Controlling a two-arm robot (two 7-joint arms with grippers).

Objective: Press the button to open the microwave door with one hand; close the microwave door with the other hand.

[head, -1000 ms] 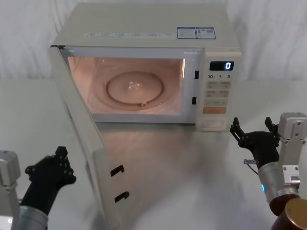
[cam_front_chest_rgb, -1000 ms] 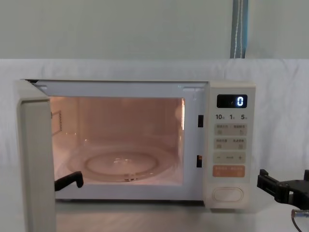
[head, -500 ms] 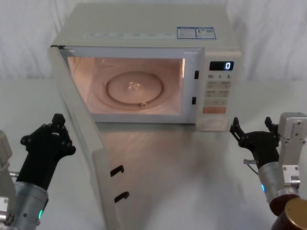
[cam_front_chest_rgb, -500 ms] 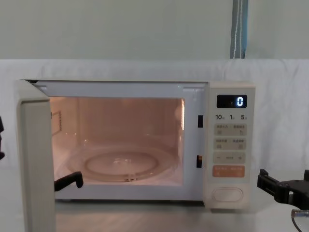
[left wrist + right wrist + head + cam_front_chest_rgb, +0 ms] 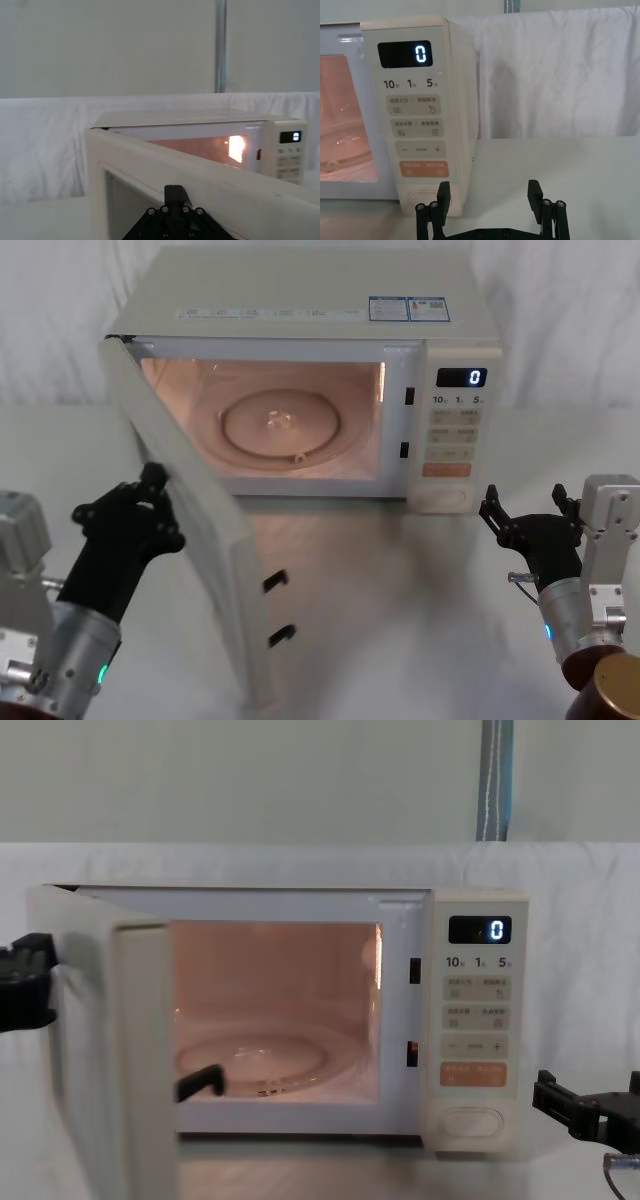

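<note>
Pale table (image 5: 420,580), white cloth backdrop (image 5: 580,890) behind, grey wall above it. Cream microwave (image 5: 300,310) lit inside, glass turntable (image 5: 282,422) visible. Display (image 5: 404,54) reads "0"; below it "10", "1", "5". Blue-and-white label (image 5: 408,308) on top, unreadable. The microwave door (image 5: 190,530) stands partly open, hinged on my left. My left gripper (image 5: 140,508) touches its outer face; can't tell its fingers. My right gripper (image 5: 489,196) sits spread and empty, low, near the button (image 5: 448,499).
</note>
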